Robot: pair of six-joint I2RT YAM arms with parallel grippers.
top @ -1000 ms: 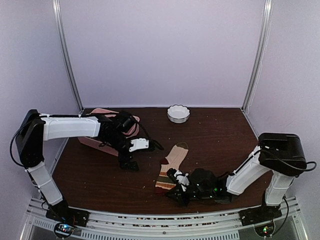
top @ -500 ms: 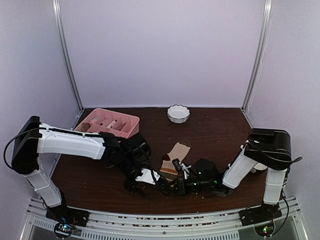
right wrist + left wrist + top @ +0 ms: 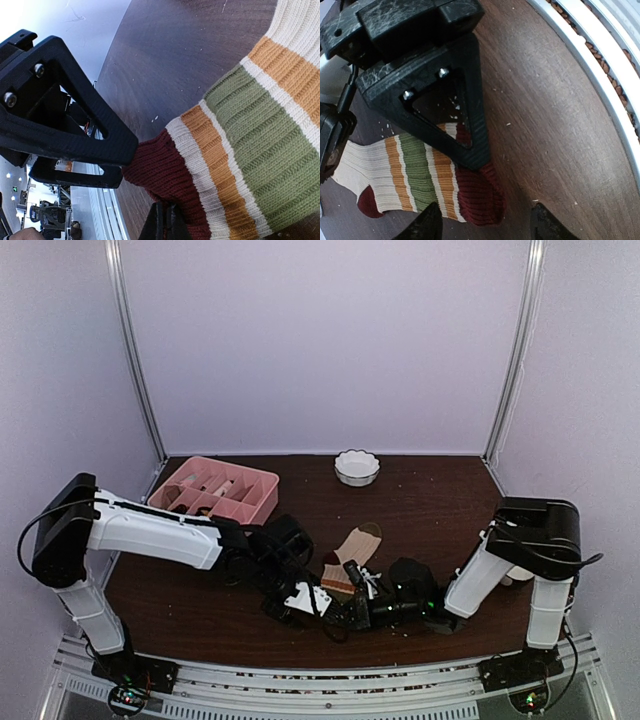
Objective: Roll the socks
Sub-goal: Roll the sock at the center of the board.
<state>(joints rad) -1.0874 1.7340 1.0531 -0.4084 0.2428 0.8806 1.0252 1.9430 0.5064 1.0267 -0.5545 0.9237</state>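
I have the right gripper (image 3: 164,226) clamped on the dark-red cuff (image 3: 160,175) of the beige ribbed sock with orange and green stripes (image 3: 415,175), lying near the front edge of the dark brown wooden table (image 3: 560,125), the left gripper (image 3: 482,226) spread open close by that cuff

White shells cover the left arm (image 3: 150,530) and right arm (image 3: 485,580), with black joints and boxy black shoulders. Thin black cables (image 3: 22,540) loop beside them. The scuffed black triangular finger (image 3: 472,110) shows two silver screws.

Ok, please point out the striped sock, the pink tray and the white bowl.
striped sock (image 3: 417,175): left wrist view, on its green stripe.
pink tray (image 3: 270,492): top external view, on its right wall.
white bowl (image 3: 357,478): top external view, on its near outer wall.
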